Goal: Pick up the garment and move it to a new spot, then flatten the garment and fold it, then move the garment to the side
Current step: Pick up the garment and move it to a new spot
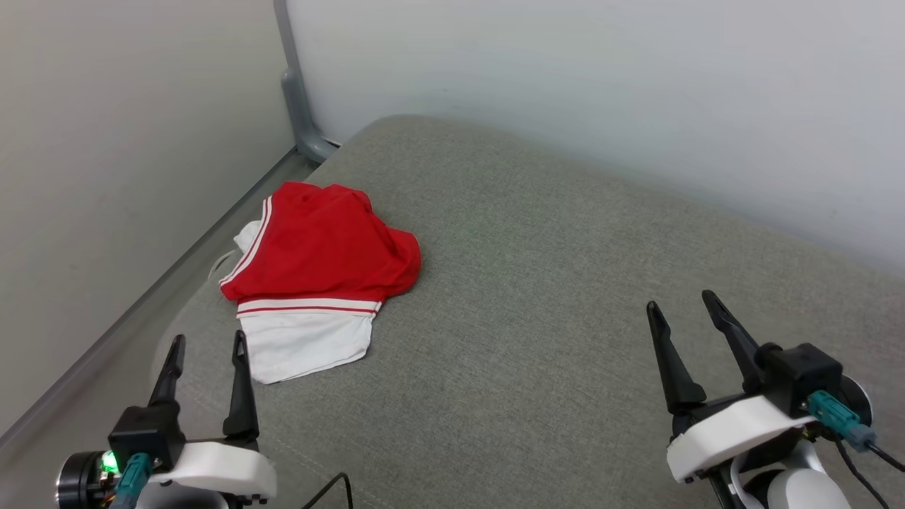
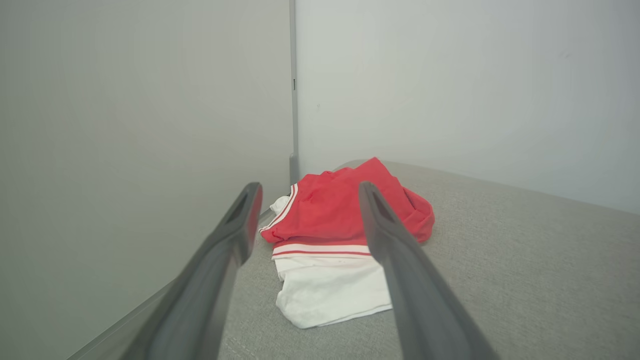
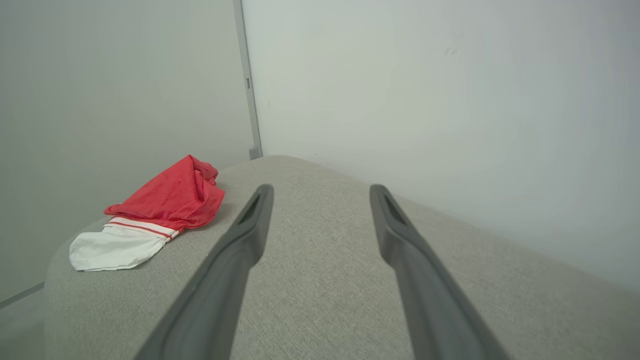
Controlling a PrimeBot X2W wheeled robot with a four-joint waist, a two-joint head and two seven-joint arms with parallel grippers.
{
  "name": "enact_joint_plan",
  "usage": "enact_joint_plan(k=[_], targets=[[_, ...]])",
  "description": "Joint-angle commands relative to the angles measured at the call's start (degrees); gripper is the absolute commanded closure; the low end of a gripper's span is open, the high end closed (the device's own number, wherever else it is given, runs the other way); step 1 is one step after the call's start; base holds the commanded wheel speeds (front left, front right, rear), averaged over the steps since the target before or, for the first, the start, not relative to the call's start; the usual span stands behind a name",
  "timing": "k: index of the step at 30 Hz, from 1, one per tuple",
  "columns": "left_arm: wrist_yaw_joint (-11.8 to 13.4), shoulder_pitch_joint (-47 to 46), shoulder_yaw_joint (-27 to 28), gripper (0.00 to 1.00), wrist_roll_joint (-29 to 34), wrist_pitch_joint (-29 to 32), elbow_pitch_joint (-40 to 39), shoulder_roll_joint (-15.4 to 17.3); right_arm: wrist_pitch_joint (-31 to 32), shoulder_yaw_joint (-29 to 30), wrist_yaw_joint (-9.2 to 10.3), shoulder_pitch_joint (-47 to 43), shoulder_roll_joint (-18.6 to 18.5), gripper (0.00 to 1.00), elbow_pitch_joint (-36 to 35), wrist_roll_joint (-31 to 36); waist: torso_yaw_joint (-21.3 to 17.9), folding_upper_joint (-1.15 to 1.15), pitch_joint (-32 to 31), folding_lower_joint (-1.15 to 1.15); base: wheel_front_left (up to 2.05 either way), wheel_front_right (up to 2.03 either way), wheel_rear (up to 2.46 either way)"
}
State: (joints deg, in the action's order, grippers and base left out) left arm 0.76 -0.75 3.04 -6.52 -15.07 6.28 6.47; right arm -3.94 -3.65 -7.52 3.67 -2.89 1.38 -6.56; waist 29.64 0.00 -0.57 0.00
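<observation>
So, the left gripper and the right gripper both hang raised at my end of the grey cushion, empty, each with its fingers spread wide. The garment lies bunched on the cushion's left side, close to the rounded edge that drops toward the wall. It is just ahead of the left gripper and well apart from the right one. The first pick is not yet made.

My main worry is that edge. A grasp that comes in from the right and shoves before it closes could slide the pile over the side and down by the wall. The second worry is layers. The cloth looks thin and soft, so a shallow pinch may lift one layer only and leave the rest trailing. A deep one could dig the tips into the upholstery and catch its weave.

The red body is heaped in a low, creased mound with soft folds. A white sleeve spreads flatter toward me, set off by a band of red-and-white striped trim. The cushion is a coarse woven grey fabric with rounded corners. The fingers are long, dark, matte and tapered, each with a slot near the tip
</observation>
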Motion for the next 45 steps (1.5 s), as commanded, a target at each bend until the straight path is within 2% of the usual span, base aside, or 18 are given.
enact_joint_plan(k=[1, 12, 16, 19, 20, 27, 38, 45], targets=[[0.32, 0.91, 0.38, 0.0, -0.27, -0.14, -0.29, -0.13, -0.07, -0.29, 0.06, 0.85, 0.02, 0.0, 0.29, 0.26, 0.21, 0.0, 0.29, 0.0, 0.0, 0.0, 0.0], [-0.1, 0.01, 0.91, 0.0, 0.42, -0.14, -1.14, 0.19, -0.54, -1.11, 0.06, 2.96, 0.02, 0.0, 2.13, 0.87, 0.55, 0.0, 0.98, 0.0, 0.0, 0.0, 0.0], [-1.29, -3.54, -0.12, 0.0, 0.64, 0.31, 0.53, 1.36, -0.23, 0.45, 0.06, 1.58, 0.02, 0.0, 1.62, 1.0, 0.55, 0.0, 1.01, 0.0, 0.0, 0.0, 0.0], [-3.23, -8.09, -1.14, 0.0, -0.17, 2.69, 2.33, 2.44, 0.37, 2.13, 0.05, 0.32, 0.02, 0.0, 0.52, 1.43, 0.43, 0.0, 1.64, 0.0, 0.0, 0.0, 0.0], [-5.04, -13.42, -1.85, 0.0, -1.23, 5.22, 3.72, 3.97, 1.36, 3.19, 0.05, -0.15, 0.03, 0.0, -1.39, 2.09, -1.0, 0.0, 3.39, 0.0, 0.0, 0.0, 0.0], [-7.18, -25.14, -1.35, 0.0, -6.3, 13.78, 7.62, 7.87, 3.57, 3.21, 0.05, 2.74, 0.0, 0.0, -5.14, 4.12, -7.77, 0.0, 10.21, 0.0, 0.0, 0.0, 0.0], [-8.15, -37.01, -1.62, 0.0, -14.68, 32.39, 23.17, 18.17, 3.32, 3.21, 0.05, 6.92, 0.0, 0.0, -6.42, 4.21, -16.74, 0.0, 18.52, 0.0, 0.0, 0.0, 0.0], [-8.2, -39.59, -3.7, 0.0, -19.69, 40.52, 33.97, 22.32, 2.74, 2.8, 0.05, 8.84, 0.0, 0.0, -6.02, 3.88, -19.76, 0.0, 22.3, 0.0, 0.0, 0.0, 0.0]])
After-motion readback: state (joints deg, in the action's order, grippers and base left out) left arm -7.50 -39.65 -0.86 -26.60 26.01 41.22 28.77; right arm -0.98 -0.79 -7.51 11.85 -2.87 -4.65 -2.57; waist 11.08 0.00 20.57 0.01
